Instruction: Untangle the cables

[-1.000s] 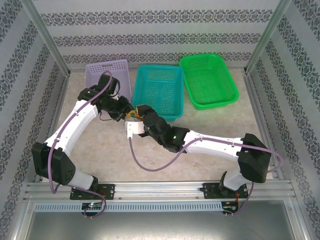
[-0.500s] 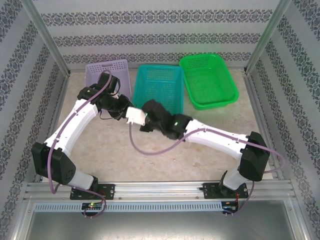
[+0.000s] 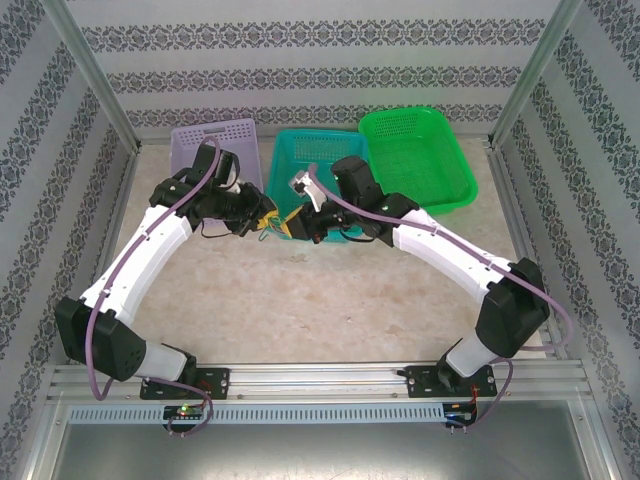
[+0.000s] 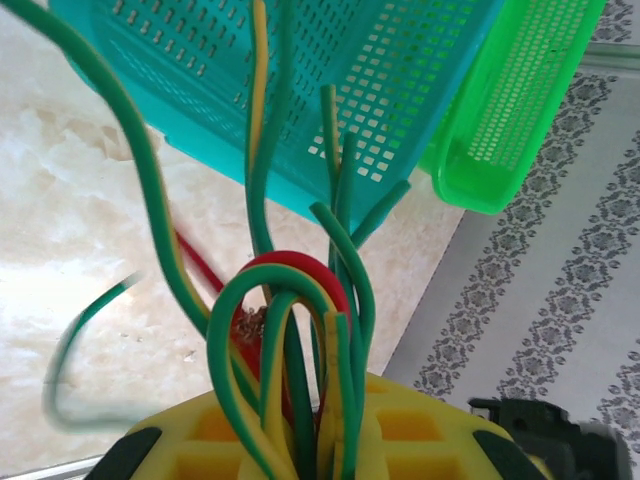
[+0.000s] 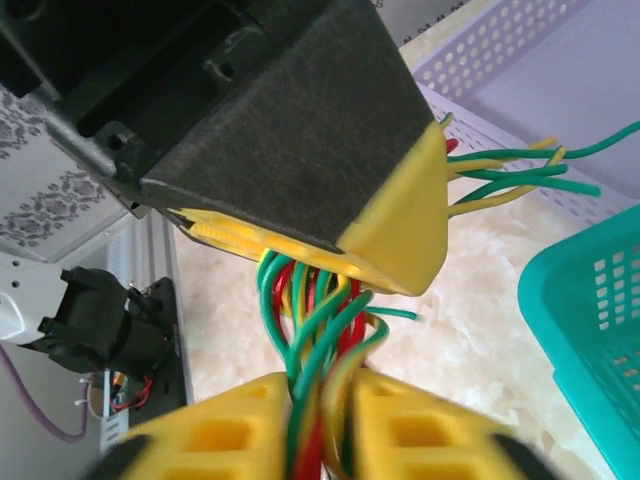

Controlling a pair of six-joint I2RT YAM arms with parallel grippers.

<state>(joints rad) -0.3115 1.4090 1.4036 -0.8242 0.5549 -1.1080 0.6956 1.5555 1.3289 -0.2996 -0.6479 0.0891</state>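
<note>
My left hand (image 4: 300, 445) and right hand (image 5: 320, 430) both pinch the cables (image 5: 316, 318) close together, above the tabletop near its far edge. Pulling apart now may tighten the knot or let strands slip.

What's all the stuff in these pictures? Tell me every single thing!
cables: one tangled bunch, green, yellow and red, by the teal basket's near left corner
purple basket: one, lilac, back left
teal basket: one, teal, back middle
green basket: one, bright green, back right
table: one, pale marbled
walls: patterned grey and white, three sides
left arm, right arm: two, white and black, from the near edge
left fingers: yellow, shut on the cables
right fingers: yellow, shut on the cables
</note>
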